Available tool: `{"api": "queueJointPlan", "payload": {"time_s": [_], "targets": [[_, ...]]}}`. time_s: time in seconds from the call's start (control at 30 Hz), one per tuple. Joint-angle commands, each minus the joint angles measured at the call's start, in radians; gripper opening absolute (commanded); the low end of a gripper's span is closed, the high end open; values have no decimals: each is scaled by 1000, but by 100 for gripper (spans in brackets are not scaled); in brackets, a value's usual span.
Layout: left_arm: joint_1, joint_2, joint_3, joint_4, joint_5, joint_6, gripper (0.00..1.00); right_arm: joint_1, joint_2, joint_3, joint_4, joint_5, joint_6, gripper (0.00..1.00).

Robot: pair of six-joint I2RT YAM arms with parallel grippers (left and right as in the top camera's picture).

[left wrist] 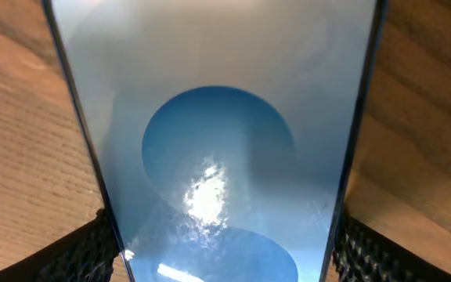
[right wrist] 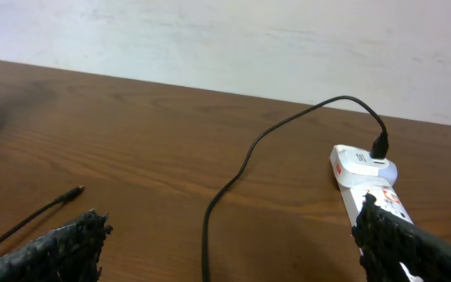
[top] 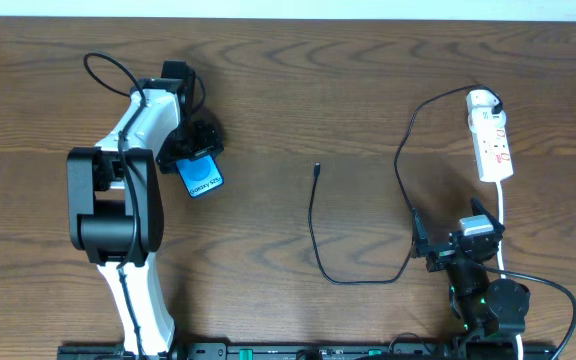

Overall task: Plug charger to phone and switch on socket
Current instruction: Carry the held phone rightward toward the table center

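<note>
The phone (top: 201, 180), bright blue, lies at the left of the table. It fills the left wrist view (left wrist: 218, 117). My left gripper (top: 194, 158) is shut on the phone, one finger pad against each long edge (left wrist: 225, 239). The charger (top: 314, 230) is a thin black cable whose loose connector tip (top: 317, 169) lies mid-table. Its white plug head (top: 482, 100) sits in the far end of the socket (top: 494, 145), a white power strip at the right. My right gripper (top: 450, 232) is open and empty, just before the strip. The right wrist view shows the open fingers (right wrist: 232, 219), the cable (right wrist: 233, 176), the tip (right wrist: 73, 192) and the strip (right wrist: 366, 182).
The power strip's white cord (top: 505, 225) runs down past my right arm toward the front edge. A pale wall (right wrist: 225, 39) stands behind the wooden table's far edge. The left arm's body (top: 113, 200) covers the table left of the phone.
</note>
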Motion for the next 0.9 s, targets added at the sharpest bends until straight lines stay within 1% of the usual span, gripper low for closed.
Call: {"api": "queueJointPlan", "payload": {"time_s": [0.0, 0.13, 0.27, 0.5, 0.63, 0.73, 0.87], "targets": [[1, 19, -48, -5, -37, -38, 86, 6, -5, -1, -4, 4, 9, 99], [2, 19, -48, 0, -38, -38, 86, 6, -5, -1, -4, 4, 9, 99], [2, 19, -48, 11, -38, -38, 82, 6, -5, -1, -4, 4, 9, 99], [2, 13, -44, 13, -39, -37, 80, 6, -5, -1, -4, 4, 9, 99], [2, -2, -21, 0, -38, -37, 79, 6, -5, -1, -5, 5, 9, 99], [2, -23, -8, -11, -38, -37, 76, 6, -5, -1, -5, 4, 9, 99], [2, -64, -4, -16, -30, -37, 76, 6, -5, -1, -4, 4, 9, 99]]}}
